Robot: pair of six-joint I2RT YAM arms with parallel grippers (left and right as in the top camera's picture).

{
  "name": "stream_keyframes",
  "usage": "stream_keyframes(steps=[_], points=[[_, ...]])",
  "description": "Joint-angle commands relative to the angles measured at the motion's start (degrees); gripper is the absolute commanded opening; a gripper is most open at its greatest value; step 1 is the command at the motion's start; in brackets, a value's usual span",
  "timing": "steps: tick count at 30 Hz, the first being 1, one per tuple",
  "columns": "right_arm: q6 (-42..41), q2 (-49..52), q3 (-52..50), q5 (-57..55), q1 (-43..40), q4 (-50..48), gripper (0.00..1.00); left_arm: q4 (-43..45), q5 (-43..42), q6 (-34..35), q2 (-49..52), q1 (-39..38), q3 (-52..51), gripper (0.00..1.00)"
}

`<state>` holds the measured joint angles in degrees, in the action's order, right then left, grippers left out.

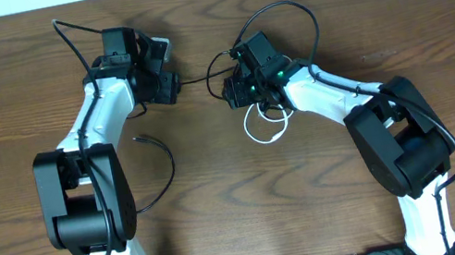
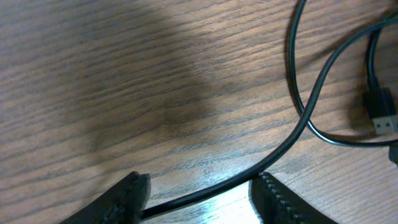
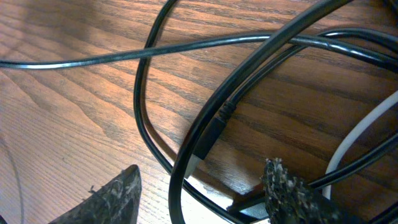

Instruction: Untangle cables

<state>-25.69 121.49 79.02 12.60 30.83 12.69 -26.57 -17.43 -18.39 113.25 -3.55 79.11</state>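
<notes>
now, black cable within left end effector, cables within right end effector

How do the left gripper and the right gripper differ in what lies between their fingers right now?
The left gripper has one black cable strand crossing between its fingers; the right gripper straddles several black loops and a plug. A white cable runs beside the right gripper; the left gripper's wrist view shows none. Both stand open, low over the wooden table.
</notes>
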Motion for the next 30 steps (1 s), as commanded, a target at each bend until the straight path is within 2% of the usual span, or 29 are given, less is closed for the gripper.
stream_keyframes(steps=[1, 7, 10, 15, 18, 23, 26, 28, 29, 30], points=[[-0.61, 0.83, 0.35, -0.24, 0.35, 0.33, 0.61, -0.50, 0.55, -0.04, -0.22, -0.02, 0.55, 0.86], [-0.63, 0.83, 0.35, -0.24, 0.35, 0.31, 0.61, -0.17, 0.44, -2.84, -0.20, -0.04, 0.55, 0.96], [-0.63, 0.83, 0.35, -0.22, 0.35, 0.35, 0.57, 1.03, 0.33, -3.69, -0.20, -0.07, 0.55, 0.96], [-4.04, 0.83, 0.35, -0.22, 0.11, -0.15, 0.58, -0.17, 0.24, -4.04, 1.01, -0.09, 0.44, 0.94], [-5.57, 0.83, 0.37, 0.59, -0.46, -0.96, 0.53, -0.57, 0.15, -4.04, 3.08, -0.07, 0.44, 0.92], [-5.51, 0.83, 0.37, 2.99, -1.68, -0.17, 0.49, 0.11, 0.11, -4.02, 3.65, -0.07, 0.46, 0.77], [-5.53, 0.83, 0.35, 3.02, -2.32, 0.24, 0.43, 0.15, 0.13, -4.02, 3.65, -0.07, 0.48, 0.54], [-5.53, 0.83, 0.35, 3.02, -2.54, 0.37, 0.38, 0.11, 0.13, -3.78, 3.45, -0.07, 0.50, 0.47], [-5.53, 0.83, 0.35, 3.02, -2.67, 0.37, 0.33, 0.13, 0.11, -3.56, 3.21, -0.07, 0.50, 0.39], [-5.53, 0.83, 0.35, 3.02, -2.69, 0.39, 0.25, 0.17, 0.11, -3.39, 2.97, -0.07, 0.52, 0.30]])
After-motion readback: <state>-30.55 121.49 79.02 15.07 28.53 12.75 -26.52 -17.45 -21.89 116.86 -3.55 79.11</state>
